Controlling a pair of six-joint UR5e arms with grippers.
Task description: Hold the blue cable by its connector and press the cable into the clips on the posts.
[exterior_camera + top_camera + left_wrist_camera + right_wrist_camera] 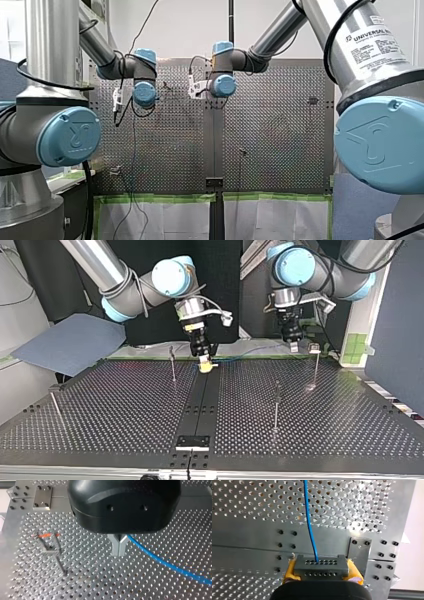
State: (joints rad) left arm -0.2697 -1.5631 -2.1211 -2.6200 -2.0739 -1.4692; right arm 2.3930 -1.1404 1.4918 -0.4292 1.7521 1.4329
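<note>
A grey connector (320, 566) sits between the yellow pads of my right gripper (321, 569), which is shut on it. The blue cable (309, 522) leaves the connector and runs ahead over the perforated table. In the top view my right gripper (204, 365) hangs low over the table's far middle. My left gripper (119, 551) has its metal fingers shut together just above the table. The blue cable (165, 562) comes out from behind their base and trails away to one side. A thin post with a red clip (47, 535) stands beside that gripper.
Several thin posts stand on the table in the top view: one by my right gripper (172, 362), one mid-right (276, 400), one far right (315, 360), one near the left edge (54, 402). A small black plate (192, 441) lies at the near edge.
</note>
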